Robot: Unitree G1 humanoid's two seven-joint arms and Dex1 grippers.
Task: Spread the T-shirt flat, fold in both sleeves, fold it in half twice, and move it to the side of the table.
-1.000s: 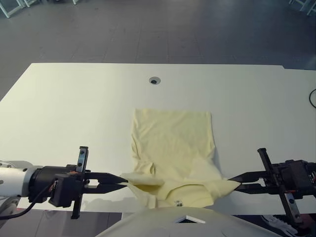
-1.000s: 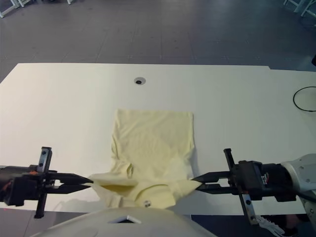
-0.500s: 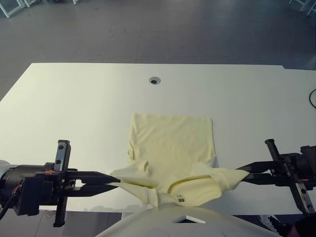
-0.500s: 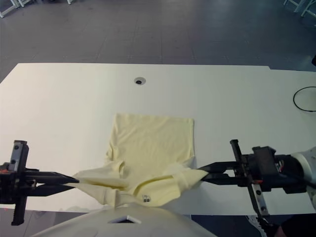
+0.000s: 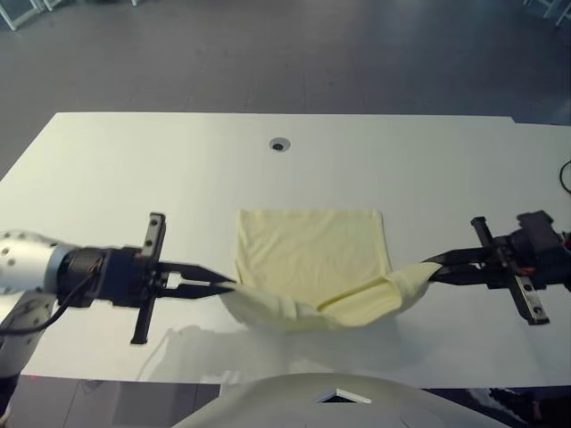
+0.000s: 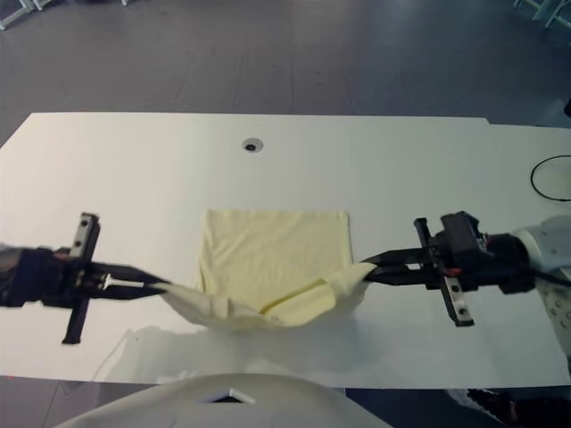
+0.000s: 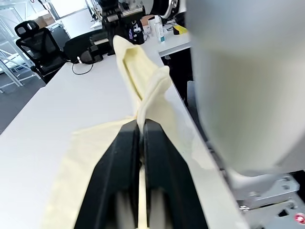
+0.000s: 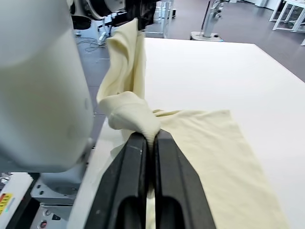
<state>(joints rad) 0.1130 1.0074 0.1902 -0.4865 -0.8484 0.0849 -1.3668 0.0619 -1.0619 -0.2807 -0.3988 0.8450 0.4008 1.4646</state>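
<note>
Holding the shirt [image 5: 312, 250] near the front edge of the counter [image 5: 134, 174], I have the left end effector [image 5: 225, 287] and right end effector [image 5: 432, 268] clenched on its lifted corners. It sags soft and light between them, so I judge corner pinches suit it.

Office or lab: black office chair [image 7: 39, 45], white table [image 5: 125, 178].

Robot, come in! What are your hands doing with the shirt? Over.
Left gripper and right gripper both shut on T-shirt near corners. Near edge lifted, sagging between them, far part flat on the table. Cable hole well beyond it.
</note>
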